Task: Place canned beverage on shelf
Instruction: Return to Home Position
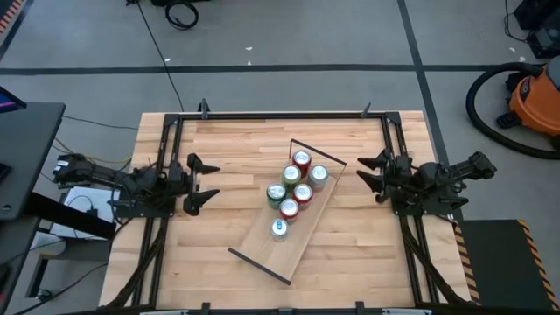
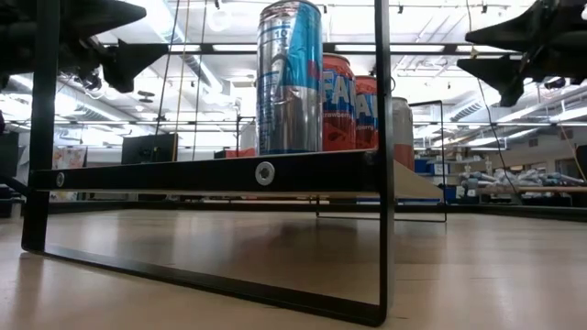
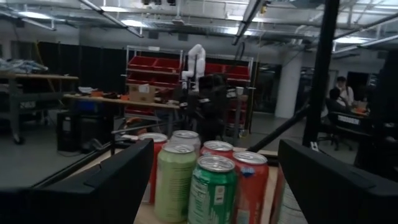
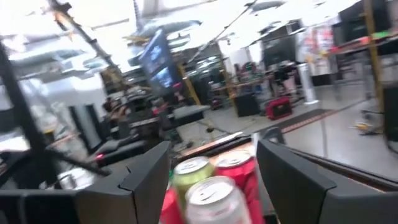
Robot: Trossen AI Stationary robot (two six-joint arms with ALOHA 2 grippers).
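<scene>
The shelf (image 1: 262, 241), a light-wood board with black wire ends, lies slantwise on the middle of the table. Several cans stand upright on it: red, green, silver and a blue-and-silver one (image 1: 279, 228) nearest the near end. In the low view the blue-and-silver can (image 2: 289, 78) stands in front of the red cans (image 2: 337, 101). My left gripper (image 1: 203, 183) is open and empty, left of the shelf, above the table. My right gripper (image 1: 371, 175) is open and empty, right of the cans. The cans show between the fingers in both wrist views (image 3: 211, 180) (image 4: 208, 186).
A black metal frame (image 1: 280, 114) runs along the table's far edge and down both sides. Bare tabletop (image 1: 227, 149) lies between each gripper and the shelf. A person (image 3: 341, 93) sits far off in the room.
</scene>
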